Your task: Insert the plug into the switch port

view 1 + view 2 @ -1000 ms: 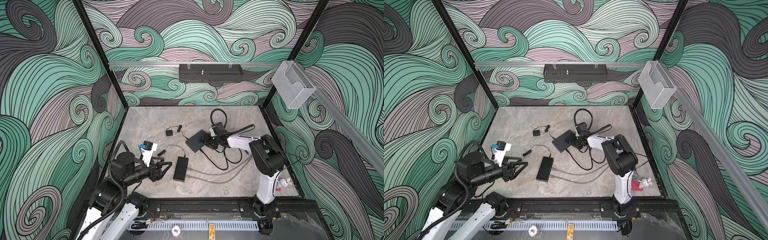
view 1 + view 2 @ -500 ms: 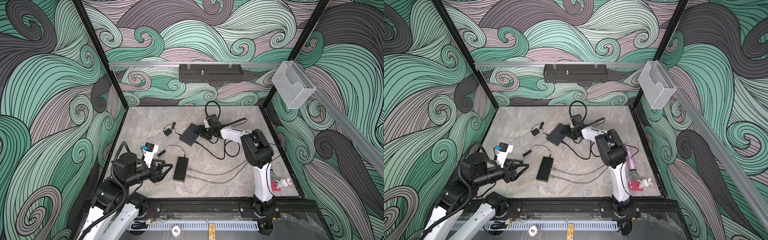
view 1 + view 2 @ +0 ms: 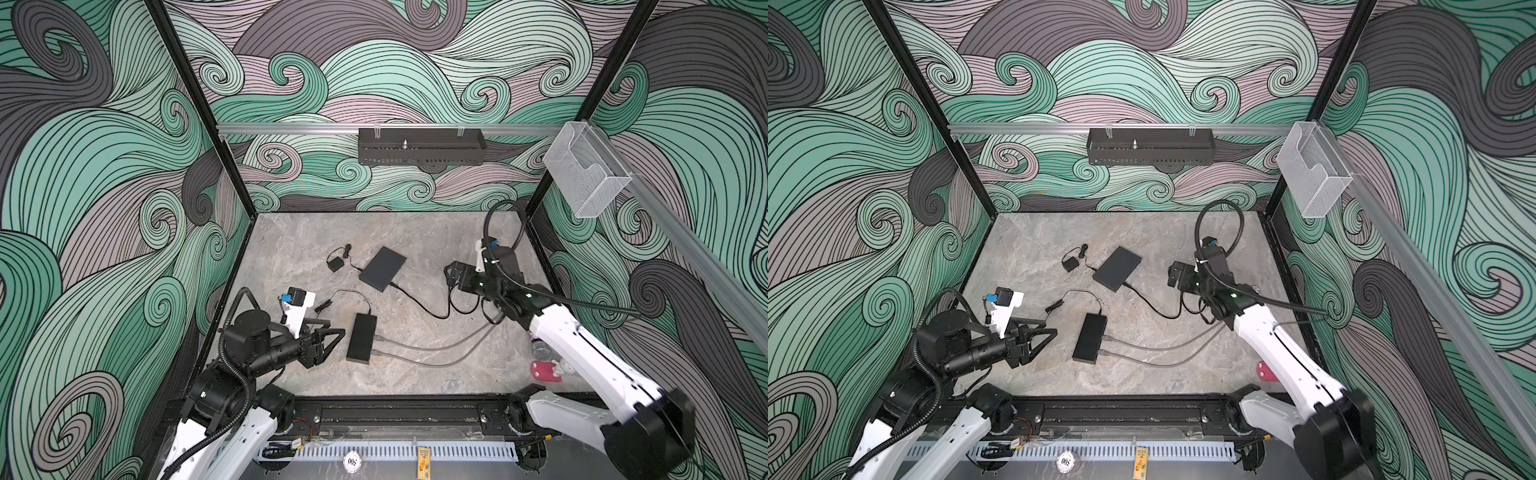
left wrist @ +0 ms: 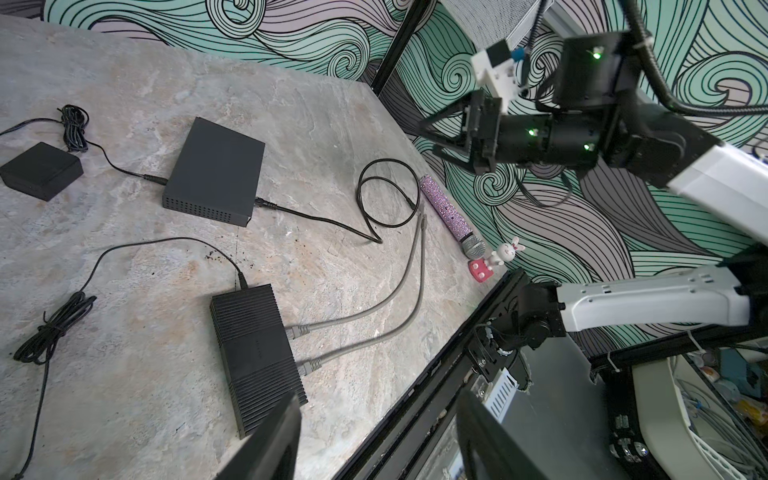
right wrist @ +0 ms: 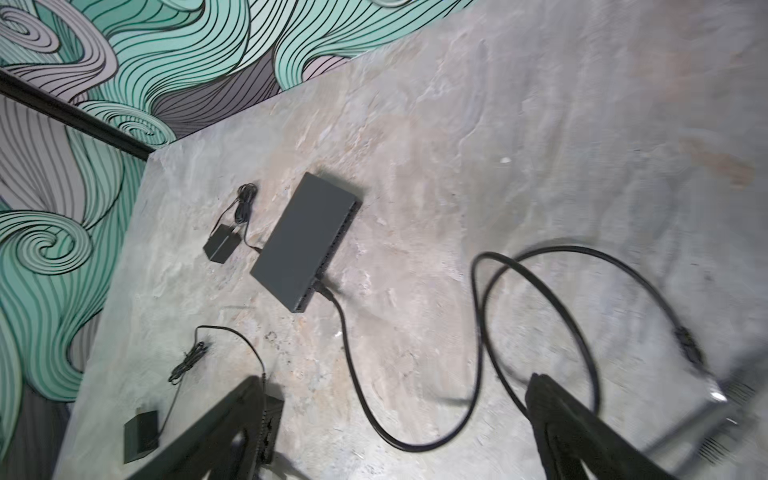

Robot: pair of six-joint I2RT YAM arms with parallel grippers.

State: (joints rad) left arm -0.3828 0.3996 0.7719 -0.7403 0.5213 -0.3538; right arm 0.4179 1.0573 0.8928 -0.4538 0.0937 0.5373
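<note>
Step in hand: fetching the plug, nothing grasped yet. My right pincer hovers spread wide and empty over the black cable looped on the desk. Its loose plug lies by that loop, well apart from the switch. Two grey cables already sit in the switch's port side. My left pincer is spread and empty, held high above the desk. Next: drop, pinch the plug square, carry it over, align it. Can't tell which port is free.
</note>
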